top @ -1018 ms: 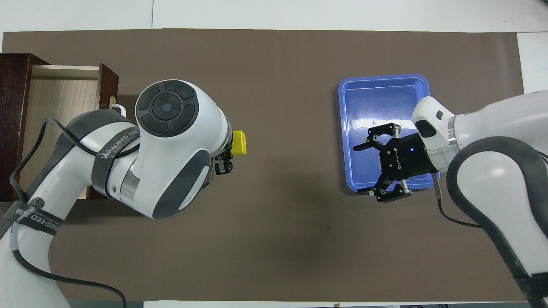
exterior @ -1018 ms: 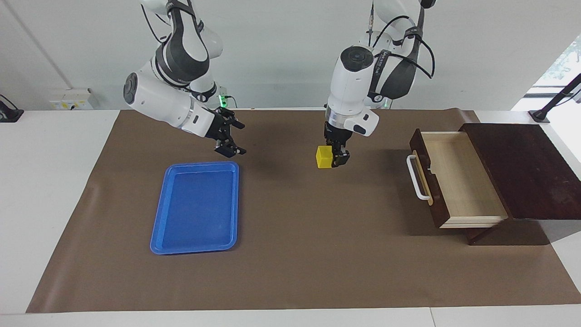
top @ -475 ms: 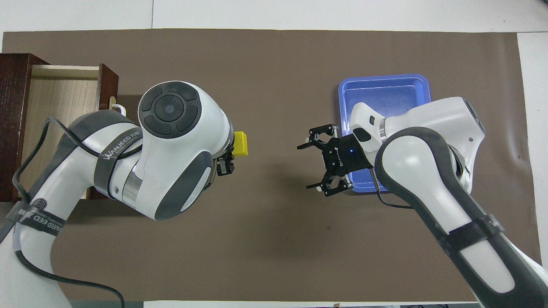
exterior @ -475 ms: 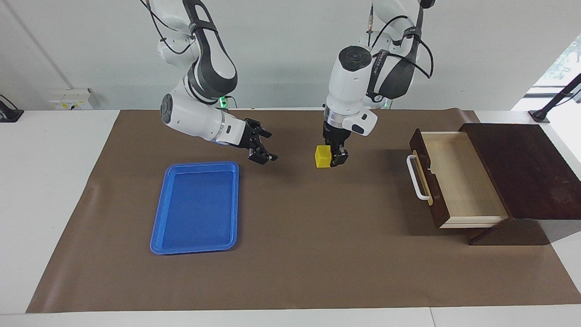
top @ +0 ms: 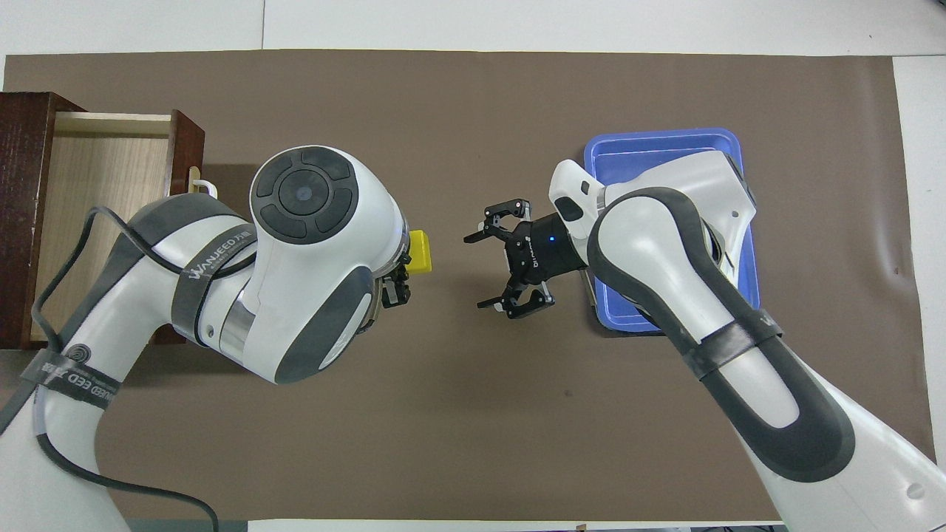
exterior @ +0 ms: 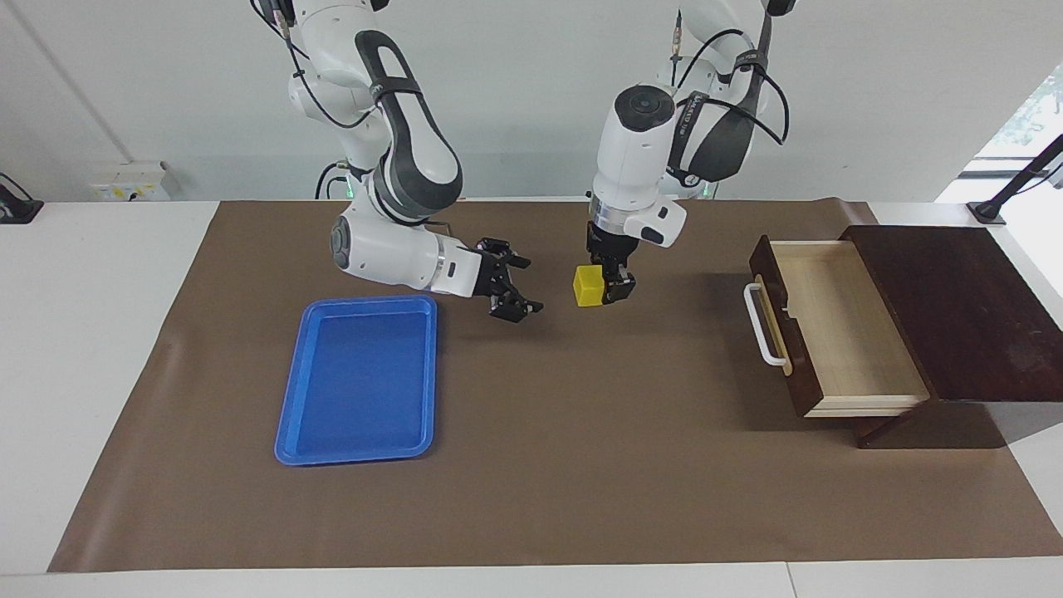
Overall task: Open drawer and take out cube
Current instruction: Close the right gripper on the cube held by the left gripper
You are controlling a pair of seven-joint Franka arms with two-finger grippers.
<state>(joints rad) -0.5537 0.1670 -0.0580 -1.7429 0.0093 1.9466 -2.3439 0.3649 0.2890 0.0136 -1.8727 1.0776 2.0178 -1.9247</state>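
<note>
Left gripper [exterior: 610,286] [top: 395,284] is up in the air over the middle of the brown mat [exterior: 548,465] [top: 473,414], closer to the robots' edge of the table than to the edge away from them. Its fingers are clamped on the cube [exterior: 588,286] [top: 420,250], which hangs clear of the mat (a shadow lies under it).

Right gripper [exterior: 519,286] [top: 491,270] hovers over the mat between the cube and the blue tray [exterior: 357,379] [top: 658,151], fingers spread wide, pointing toward the cube and holding nothing. Gap between it and the cube is small; no contact.

The drawer [exterior: 830,328] [top: 103,192] stands pulled well out of its dark box [exterior: 967,311] [top: 22,148] at the left arm's end of the table. Its white handle [exterior: 760,324] [top: 203,185] faces the table's middle. Pale interior is bare.

Tray lies flat on the mat toward the right arm's end.
</note>
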